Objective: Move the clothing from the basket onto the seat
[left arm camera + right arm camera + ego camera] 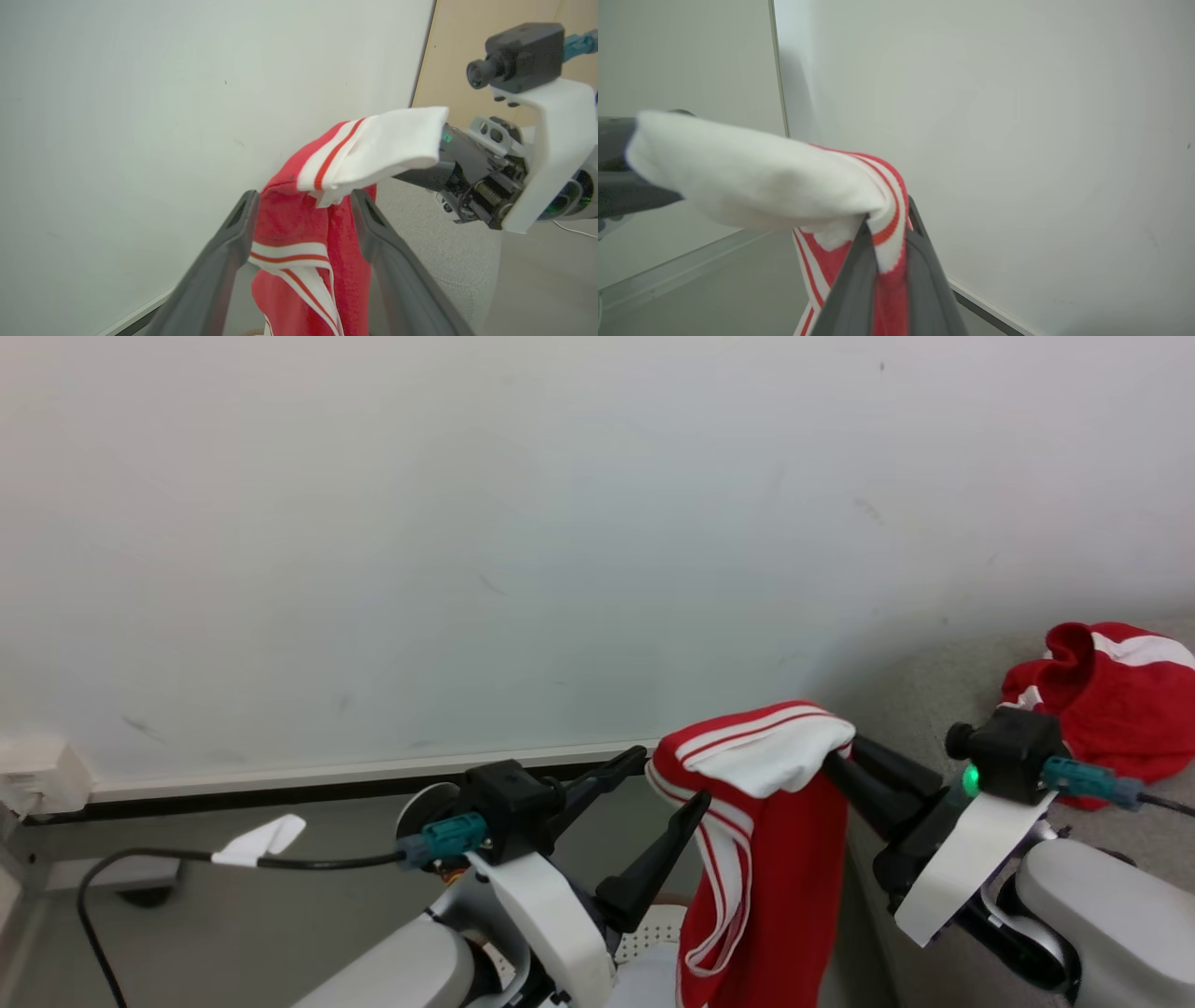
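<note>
Head view shows the right end effector [831, 761] pinched tight on a piece of red clothing [784, 859] with white stripes. The clothing hangs down just beside the seat [934, 691], not on it yet. The left end effector [674, 777] is wide open and holds nothing. It is on the side of the cloth away from the seat, and I cannot tell if its fingertips touch the cloth. Another red piece [1111, 700] lies on the seat, farther in from its edge. The basket [653, 933] peeks out low down beside the seat. To do this step well, I think the right arm should grip tight, lift the long hanging end above the seat's rounded edge, carry it over, and only then let go. The left fingers should back off so they do not snag the cloth. The wall [467, 523] stands right next to the seat, so there is little room that way. The seat has bare room near the other piece.
</note>
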Available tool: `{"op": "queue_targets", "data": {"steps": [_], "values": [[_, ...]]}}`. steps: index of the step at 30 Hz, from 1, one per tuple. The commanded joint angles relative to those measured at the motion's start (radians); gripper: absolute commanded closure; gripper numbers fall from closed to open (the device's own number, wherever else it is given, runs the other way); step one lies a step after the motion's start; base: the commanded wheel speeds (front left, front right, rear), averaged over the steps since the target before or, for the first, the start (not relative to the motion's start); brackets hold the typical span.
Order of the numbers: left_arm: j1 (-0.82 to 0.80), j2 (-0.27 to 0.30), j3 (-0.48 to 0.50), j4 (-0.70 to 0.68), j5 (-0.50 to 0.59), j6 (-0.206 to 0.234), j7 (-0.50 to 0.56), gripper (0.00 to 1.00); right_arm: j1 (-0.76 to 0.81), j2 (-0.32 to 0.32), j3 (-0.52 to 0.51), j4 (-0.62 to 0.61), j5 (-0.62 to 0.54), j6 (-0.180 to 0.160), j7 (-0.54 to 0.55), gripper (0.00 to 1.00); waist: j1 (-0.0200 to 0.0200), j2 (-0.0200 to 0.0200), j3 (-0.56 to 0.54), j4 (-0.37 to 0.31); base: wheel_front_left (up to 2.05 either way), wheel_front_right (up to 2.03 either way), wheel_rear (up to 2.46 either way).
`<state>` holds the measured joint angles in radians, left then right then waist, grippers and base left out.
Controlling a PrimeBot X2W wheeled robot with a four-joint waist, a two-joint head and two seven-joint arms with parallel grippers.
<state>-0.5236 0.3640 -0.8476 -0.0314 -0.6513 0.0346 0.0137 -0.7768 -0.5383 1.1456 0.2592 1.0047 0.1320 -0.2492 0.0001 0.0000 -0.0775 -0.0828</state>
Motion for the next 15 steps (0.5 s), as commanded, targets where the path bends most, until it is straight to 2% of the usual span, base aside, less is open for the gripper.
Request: {"op": "queue_targets", "data": {"steps": [1,15], "values": [[0.013,0.001,0.0,0.009,-0.006,-0.003,-0.012,0.0,-0.008,-0.011,-0.016,0.0,0.0,-0.003,-0.01,1.0,-0.0001,0.0,0.009,-0.024,0.0,0.0,0.0],[0.013,-0.029,-0.023,0.097,0.011,-0.018,-0.072,0.0,0.031,-0.081,-0.198,-0.016,-0.073,-0.003,-0.016,1.0,-0.0001,0.0,0.054,-0.204,0.0,0.0,0.0]]}}
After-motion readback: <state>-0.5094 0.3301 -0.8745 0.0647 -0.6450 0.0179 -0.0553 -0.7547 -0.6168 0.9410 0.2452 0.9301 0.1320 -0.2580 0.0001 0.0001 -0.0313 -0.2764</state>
